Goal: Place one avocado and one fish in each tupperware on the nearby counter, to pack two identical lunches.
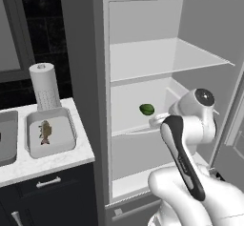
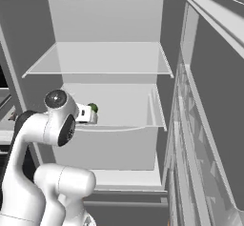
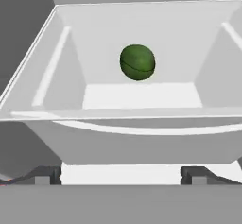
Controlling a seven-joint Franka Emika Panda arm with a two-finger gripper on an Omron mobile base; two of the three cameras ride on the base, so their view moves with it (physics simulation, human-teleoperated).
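Note:
A round dark green avocado (image 3: pixel 137 62) lies at the back of a white fridge drawer (image 3: pixel 121 124); it also shows as the avocado (image 1: pixel 147 109) and, half hidden by my hand, the avocado (image 2: pixel 94 107). My gripper (image 3: pixel 121 175) is open and empty. It sits just outside the drawer's front rim, pointing in at the fruit and well short of it. On the marbled counter (image 1: pixel 57 160) to the left of the fridge, a pale tupperware (image 1: pixel 66 125) holds an olive-brown fish (image 1: pixel 45 132).
A paper towel roll (image 1: pixel 44 86) stands behind the tray. A darker grey basin or tray (image 1: pixel 7 141) is cut off by the left edge. The fridge has a bare glass shelf (image 1: pixel 162 58) above the drawer, and its open door (image 2: pixel 209 125) stands on the right.

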